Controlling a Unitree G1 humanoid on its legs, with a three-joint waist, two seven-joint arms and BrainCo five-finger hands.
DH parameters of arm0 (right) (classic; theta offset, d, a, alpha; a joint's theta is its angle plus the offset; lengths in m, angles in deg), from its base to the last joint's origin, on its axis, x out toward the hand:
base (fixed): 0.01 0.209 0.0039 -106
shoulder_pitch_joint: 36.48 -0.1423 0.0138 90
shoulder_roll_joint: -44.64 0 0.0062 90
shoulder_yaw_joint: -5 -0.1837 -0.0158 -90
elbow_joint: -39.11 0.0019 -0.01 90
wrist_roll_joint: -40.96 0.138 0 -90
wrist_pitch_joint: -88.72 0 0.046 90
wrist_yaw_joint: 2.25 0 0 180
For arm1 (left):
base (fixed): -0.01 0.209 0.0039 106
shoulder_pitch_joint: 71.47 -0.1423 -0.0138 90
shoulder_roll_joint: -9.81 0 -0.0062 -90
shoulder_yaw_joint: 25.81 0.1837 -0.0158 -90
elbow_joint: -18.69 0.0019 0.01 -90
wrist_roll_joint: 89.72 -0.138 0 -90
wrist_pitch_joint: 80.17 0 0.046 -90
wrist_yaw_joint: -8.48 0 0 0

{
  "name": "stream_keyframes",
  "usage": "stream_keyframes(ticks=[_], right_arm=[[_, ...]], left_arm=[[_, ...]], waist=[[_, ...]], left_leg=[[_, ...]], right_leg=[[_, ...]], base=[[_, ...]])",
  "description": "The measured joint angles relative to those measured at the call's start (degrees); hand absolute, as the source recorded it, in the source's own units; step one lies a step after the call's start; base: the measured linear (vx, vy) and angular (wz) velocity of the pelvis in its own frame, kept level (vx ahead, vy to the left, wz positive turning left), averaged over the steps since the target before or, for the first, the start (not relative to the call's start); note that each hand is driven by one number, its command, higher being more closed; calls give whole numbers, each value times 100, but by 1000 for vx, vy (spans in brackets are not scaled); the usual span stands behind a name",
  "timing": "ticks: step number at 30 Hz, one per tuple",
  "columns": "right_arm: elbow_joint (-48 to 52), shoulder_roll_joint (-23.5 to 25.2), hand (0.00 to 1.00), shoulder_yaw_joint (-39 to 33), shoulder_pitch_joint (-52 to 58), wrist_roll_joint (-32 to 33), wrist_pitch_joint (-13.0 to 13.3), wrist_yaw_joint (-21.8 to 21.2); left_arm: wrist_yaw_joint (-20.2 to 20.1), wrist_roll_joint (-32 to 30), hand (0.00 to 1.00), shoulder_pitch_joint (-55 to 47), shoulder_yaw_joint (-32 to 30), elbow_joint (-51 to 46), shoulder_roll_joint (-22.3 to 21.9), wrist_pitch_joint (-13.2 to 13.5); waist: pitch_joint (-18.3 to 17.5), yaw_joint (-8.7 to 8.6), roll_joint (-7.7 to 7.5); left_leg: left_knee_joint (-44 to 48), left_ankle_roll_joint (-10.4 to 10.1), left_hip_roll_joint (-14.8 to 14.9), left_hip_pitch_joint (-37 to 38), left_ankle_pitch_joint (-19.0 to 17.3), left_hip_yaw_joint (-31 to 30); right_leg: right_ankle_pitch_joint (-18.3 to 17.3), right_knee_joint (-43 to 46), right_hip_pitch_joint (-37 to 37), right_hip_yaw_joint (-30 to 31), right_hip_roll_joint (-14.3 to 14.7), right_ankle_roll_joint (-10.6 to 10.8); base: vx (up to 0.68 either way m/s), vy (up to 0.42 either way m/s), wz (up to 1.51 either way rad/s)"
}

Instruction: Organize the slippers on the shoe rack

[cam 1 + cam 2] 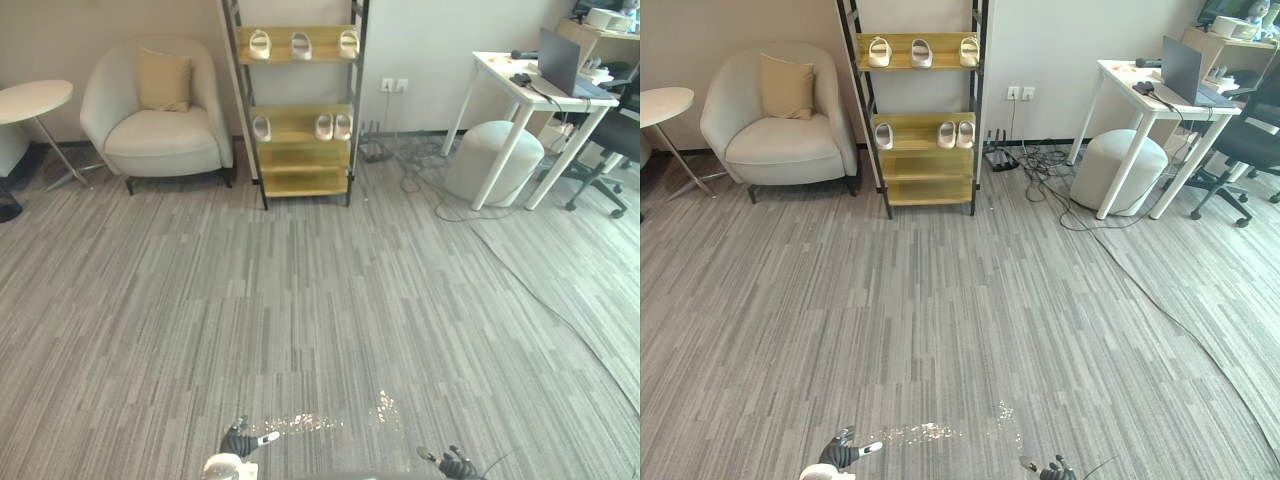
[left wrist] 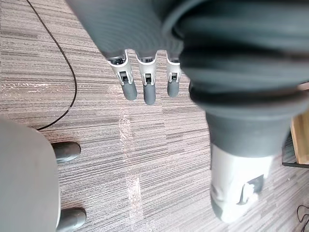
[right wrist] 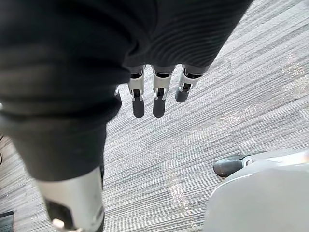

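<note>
Judged light, soft and best pinched at the heel rim, the slippers are being seen on upper shelves of the far rack, while left hand and right hand are being held released, empty.

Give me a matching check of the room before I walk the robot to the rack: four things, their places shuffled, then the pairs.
Things:
1. slippers
2. cushion
3. laptop
4. pouf

Places:
A. on the white desk
B. on the armchair
C. on the floor beside the white desk
D. on the upper two shelves of the shoe rack

Pairs: 1-D, 2-B, 3-A, 4-C.
</note>
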Motion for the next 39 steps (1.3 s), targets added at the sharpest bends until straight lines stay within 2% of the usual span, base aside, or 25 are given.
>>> stream_keyframes(ticks=[5,9,11,13,15,17,19,21,23,25,26,27,28,29,30,31,32,33,34,35,36,38,39], right_arm=[[1,12,0,30,-2,0,0,-31],[38,8,0,102,-1,-3,7,-14],[66,-8,0,143,-2,-3,37,-13],[80,-78,0,295,1,-7,53,-9],[97,-83,0,404,50,-9,53,2],[233,-146,0,454,131,-7,45,53],[295,-206,0,452,111,-10,51,72],[280,-243,0,452,92,-13,38,101],[278,-246,0,457,72,-46,21,113],[278,-292,0,469,86,-90,13,122],[273,-311,0,515,109,-183,-1,133],[279,-224,0,633,92,-238,-6,144],[292,-184,0,710,96,-296,7,144],[302,-178,0,756,91,-386,35,139],[298,-162,0,772,87,-446,45,138],[310,-164,0,762,75,-444,65,140],[338,-168,0,774,51,-464,85,122],[360,-187,0,775,50,-464,90,119],[474,-205,0,825,58,-479,98,109],[544,-258,0,905,51,-550,111,109],[586,-276,0,928,35,-609,131,107],[719,-320,0,927,16,-679,141,105],[763,-388,0,932,5,-679,161,96]], left_arm=[[-1,37,0,45,44,8,-2,-3],[8,96,0,96,44,16,0,-10],[20,119,0,164,32,8,10,-11],[26,213,0,205,22,-5,17,-9],[27,214,0,221,-13,-134,65,-10],[50,293,0,221,-64,-236,35,-6],[75,326,0,253,-59,-233,-7,-2],[121,338,0,315,-55,-227,-11,-2],[135,440,0,338,-45,-233,-5,30],[160,487,0,350,50,-223,-16,53],[155,541,0,355,42,-219,-30,67],[150,544,0,375,45,-222,58,75],[167,546,0,409,49,-207,96,73],[171,548,0,442,89,-123,117,67],[183,558,0,472,174,-106,170,73],[206,593,0,484,317,-88,219,57],[233,610,0,509,469,-30,240,18],[244,628,0,539,521,9,234,-10],[263,674,0,543,662,18,223,-23],[264,709,0,547,680,11,199,-21],[266,723,0,534,680,12,186,-21],[267,765,0,609,678,7,141,-17],[267,765,0,650,679,7,86,-15]], waist=[[47,2,-35],[123,-2,-44],[245,-8,-44],[355,-5,23],[422,-10,-39],[532,20,-32],[578,-8,42],[654,-11,84],[660,-3,74],[640,8,126],[643,25,136],[587,58,-7],[511,10,-132],[481,17,-181],[518,19,-236],[555,-36,-252],[602,-90,-221],[618,-91,-230],[724,-90,-143],[766,-120,-96],[778,-156,-75],[807,-236,-35],[860,-258,36]], left_leg=[[-3,-15,28,0,-10,47],[156,-131,94,-29,-142,104],[848,-183,184,-265,-538,132],[1798,-423,389,-570,-990,274],[3143,-539,531,-1133,-1021,471],[4304,-698,736,-1631,-858,686],[4704,-466,887,-1884,-1088,853],[4330,-440,799,-2120,-1198,910],[3377,-368,556,-2362,-1054,955],[2194,-327,442,-2380,-556,948],[2221,-51,473,-2409,-277,892],[2417,35,365,-2399,-469,970],[2460,64,309,-2391,-634,1049],[2461,105,300,-2305,-694,1141],[2443,188,275,-2116,-765,1246],[2388,230,226,-1916,-870,1243],[2370,295,210,-1650,-982,1219],[2321,340,201,-1476,-1028,1199],[1961,367,184,-894,-1046,1189],[1665,366,206,-513,-1046,1196],[1528,366,235,-311,-1045,1201],[1357,366,355,-48,-1045,1201],[1301,365,463,60,-1045,1187]], right_leg=[[6,-16,-16,46,31,-9],[-37,29,-9,88,79,-49],[-236,327,-37,117,128,-110],[-578,674,-136,187,228,-218],[-754,867,-128,228,224,-332],[-915,1042,-70,352,201,-416],[-977,1033,73,453,153,-494],[-1060,980,166,571,-11,-446],[-1144,872,197,667,-248,-331],[-1229,782,215,752,-339,-131],[-1460,932,224,851,-315,-43],[-1644,1214,173,913,-440,21],[-1681,1645,4,917,-502,64],[-1650,2538,-443,951,-498,132],[-1507,3542,-858,1024,-509,446],[-1337,4366,-1166,1029,-520,930],[-1345,5139,-1408,923,-516,1145],[-1364,5443,-1508,790,-523,1090],[-1521,5846,-1675,322,-625,708],[-1648,5799,-1798,-38,-662,458],[-1727,5656,-1924,-255,-660,324],[-1775,4747,-2360,-635,-625,214],[-1648,3961,-2563,-631,-510,157]], base=[[-1,-30,-5],[26,-56,-7],[25,-47,-8],[10,-53,-13],[31,-63,-9],[99,-70,-25],[184,-23,-25],[233,45,-20],[302,133,-26],[362,202,-41],[507,252,-50],[549,220,-41],[488,162,-37],[497,182,-34],[529,220,-26],[535,218,-6],[436,157,4],[548,130,-3],[648,122,-9],[629,99,-9],[488,27,2],[503,-54,12],[457,-97,14]])
